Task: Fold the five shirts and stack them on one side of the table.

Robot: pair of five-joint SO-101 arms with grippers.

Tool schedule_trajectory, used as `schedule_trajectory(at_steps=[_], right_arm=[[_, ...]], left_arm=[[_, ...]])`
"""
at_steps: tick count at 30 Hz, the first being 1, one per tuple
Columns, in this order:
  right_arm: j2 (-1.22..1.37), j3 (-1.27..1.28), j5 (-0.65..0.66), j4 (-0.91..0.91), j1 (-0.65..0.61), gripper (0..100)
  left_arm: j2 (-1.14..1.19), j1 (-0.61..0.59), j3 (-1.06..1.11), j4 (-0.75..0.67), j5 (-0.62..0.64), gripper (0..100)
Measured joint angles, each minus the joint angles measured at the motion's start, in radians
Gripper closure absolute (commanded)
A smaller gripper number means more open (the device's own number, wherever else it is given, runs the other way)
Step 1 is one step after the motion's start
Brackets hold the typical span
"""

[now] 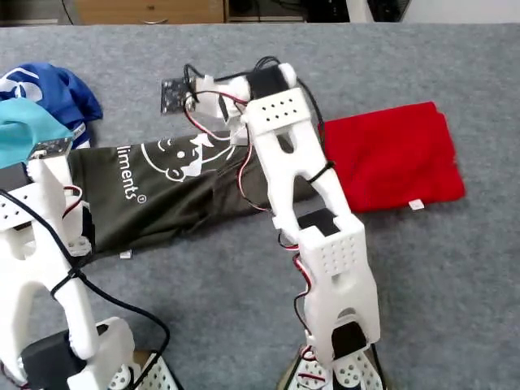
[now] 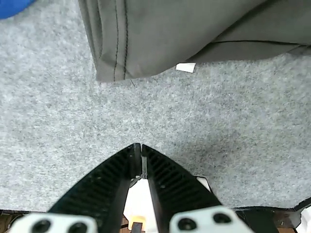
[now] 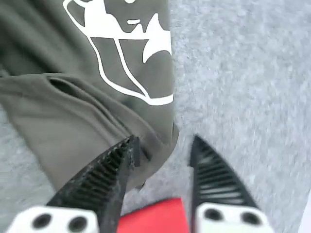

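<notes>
While only the folded red cotton shirt point(image 1: 394, 154) lay finished, just to the right of the right claw point(image 3: 164, 143), most of the job seemed left. The dark olive shirt with white print point(image 1: 162, 191) sprawled half-folded beneath that claw's spread jaws. A crumpled blue shirt point(image 1: 49, 85) and a teal shirt point(image 1: 24, 130) lay beyond the left claw point(image 2: 141, 148). The olive shirt's long axis ran across the grey felt bench point(image 1: 447, 284) from claw to claw, its stitched hem just ahead of the left claw, which was pressed together over bare bench.

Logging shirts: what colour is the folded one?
The folded shirt is red, clearest in the high view.
</notes>
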Motion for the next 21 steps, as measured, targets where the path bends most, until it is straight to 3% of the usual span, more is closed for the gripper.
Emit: schedule_trajectory(at_steps=[4, 10, 21], right_arm=[[-0.002, -0.169, -0.149, 0.14, 0.018, 99.6], [-0.002, -0.258, -0.325, 0.153, 0.172, 99.7], [-0.002, -0.348, -0.256, 0.153, 0.411, 99.7]], left_arm=[[0.0, 0.0, 0.0, 0.0, 0.0, 97], [0.015, 0.0, -0.028, 0.0, 0.002, 77], [0.468, -0.072, -0.451, 0.0, 0.006, 77]])
